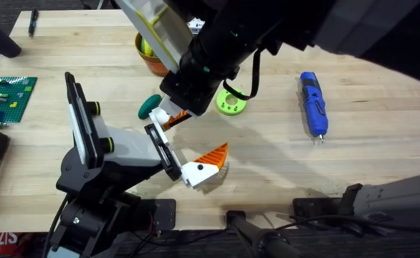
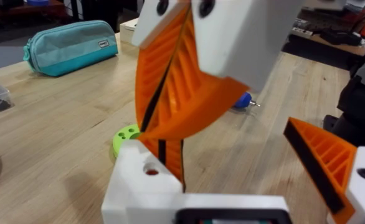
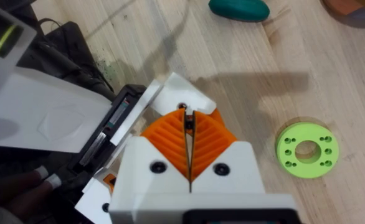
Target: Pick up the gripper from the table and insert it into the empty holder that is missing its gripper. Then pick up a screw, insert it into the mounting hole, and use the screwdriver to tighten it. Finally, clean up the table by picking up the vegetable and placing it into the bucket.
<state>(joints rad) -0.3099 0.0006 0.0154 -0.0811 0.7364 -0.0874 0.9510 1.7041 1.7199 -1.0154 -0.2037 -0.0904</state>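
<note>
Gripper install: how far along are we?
Done: the gripper is off the table. In hand: the right end effector is shut on it at the left arm's holder; I cannot tell if it is fully seated. Left: its mounting hole looks empty, the screwdriver lies on the table, and the vegetable is outside the bucket.

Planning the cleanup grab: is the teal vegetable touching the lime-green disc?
Apart. The right wrist view shows a wide stretch of bare wood between the vegetable and the disc.
</note>
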